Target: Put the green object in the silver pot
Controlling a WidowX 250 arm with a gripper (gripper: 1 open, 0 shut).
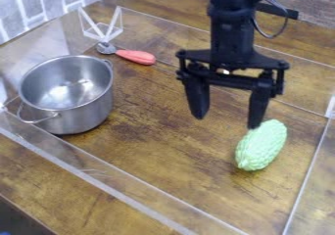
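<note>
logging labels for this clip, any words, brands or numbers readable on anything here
None: no readable text in this view.
pot: bare steel, no marking visible.
green object: no label.
gripper: black, no lettering visible.
red utensil: no print visible.
</note>
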